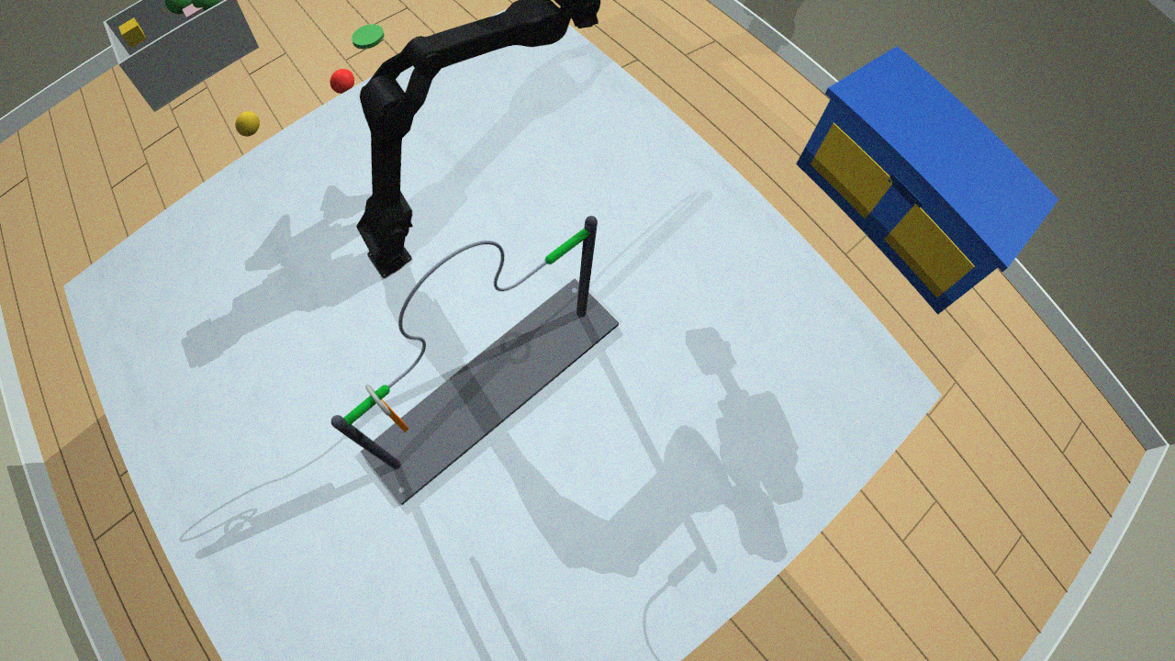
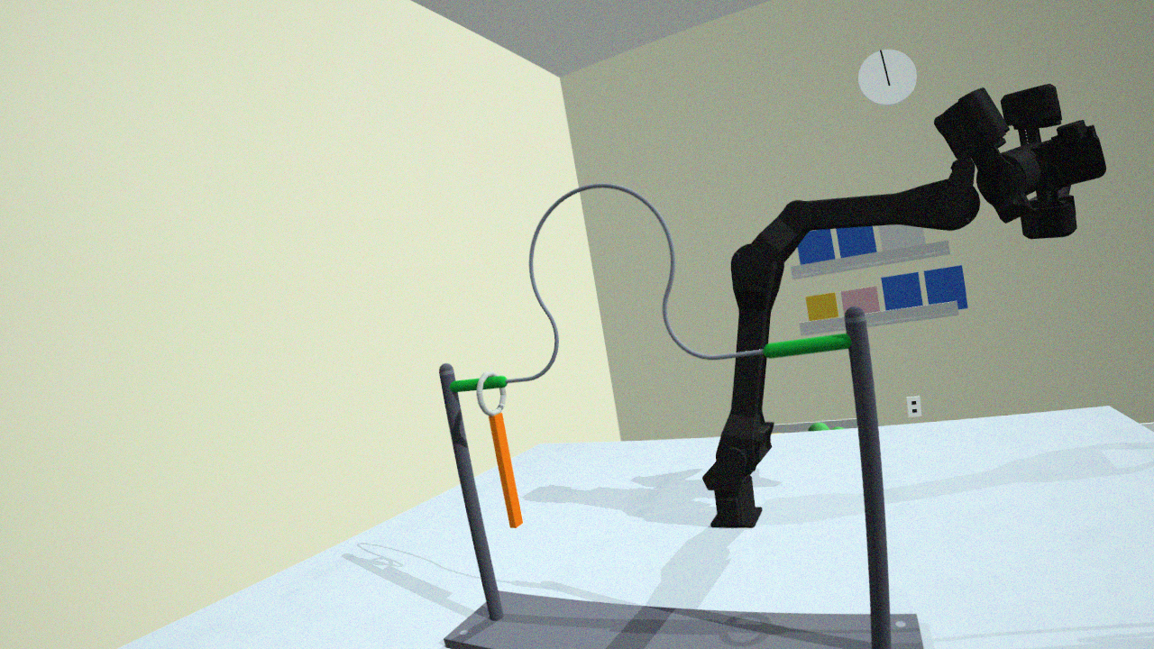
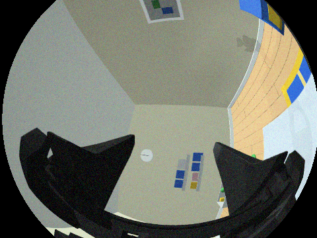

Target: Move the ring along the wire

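The pale ring hangs around the green part beside the left post. Its orange handle points down, clear of the post. The thin grey wire curves up in a tall loop to the other green part at the right post. My gripper is open and empty, far from the ring and wire. In the top view it is mostly cut off at the top edge.
The posts stand on a dark base plate. The arm rises behind the wire and bends away from it at the top. A blue cabinet, a red ball and a yellow ball are beyond the white surface.
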Robot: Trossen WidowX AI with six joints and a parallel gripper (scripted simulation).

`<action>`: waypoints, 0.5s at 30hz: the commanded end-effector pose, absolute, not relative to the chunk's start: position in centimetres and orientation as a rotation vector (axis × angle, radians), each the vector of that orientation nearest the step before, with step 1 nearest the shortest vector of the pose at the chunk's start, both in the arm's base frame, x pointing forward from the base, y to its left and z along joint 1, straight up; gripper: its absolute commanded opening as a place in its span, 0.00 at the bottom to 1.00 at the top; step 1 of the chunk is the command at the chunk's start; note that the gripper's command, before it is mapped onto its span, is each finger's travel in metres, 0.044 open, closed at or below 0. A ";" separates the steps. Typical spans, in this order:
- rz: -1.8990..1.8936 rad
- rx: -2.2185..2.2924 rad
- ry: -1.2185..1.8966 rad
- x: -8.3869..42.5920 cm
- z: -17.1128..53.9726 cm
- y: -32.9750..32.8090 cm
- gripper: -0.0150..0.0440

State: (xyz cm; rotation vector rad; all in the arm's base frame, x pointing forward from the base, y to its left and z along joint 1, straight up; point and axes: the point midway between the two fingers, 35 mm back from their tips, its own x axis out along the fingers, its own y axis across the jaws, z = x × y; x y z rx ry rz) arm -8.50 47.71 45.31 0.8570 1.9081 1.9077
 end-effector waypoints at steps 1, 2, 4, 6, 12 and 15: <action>1.906 0.856 1.910 -8.5 45.3 47.7 0.89; 1.900 0.854 1.914 -8.5 45.1 47.7 0.84; 1.876 0.845 1.932 -8.5 44.6 47.8 0.75; 1.842 0.832 1.958 -8.6 43.8 47.9 0.67; 1.777 0.819 2.020 -9.6 43.6 47.2 0.53; 1.773 0.825 2.039 -10.3 44.9 46.1 0.53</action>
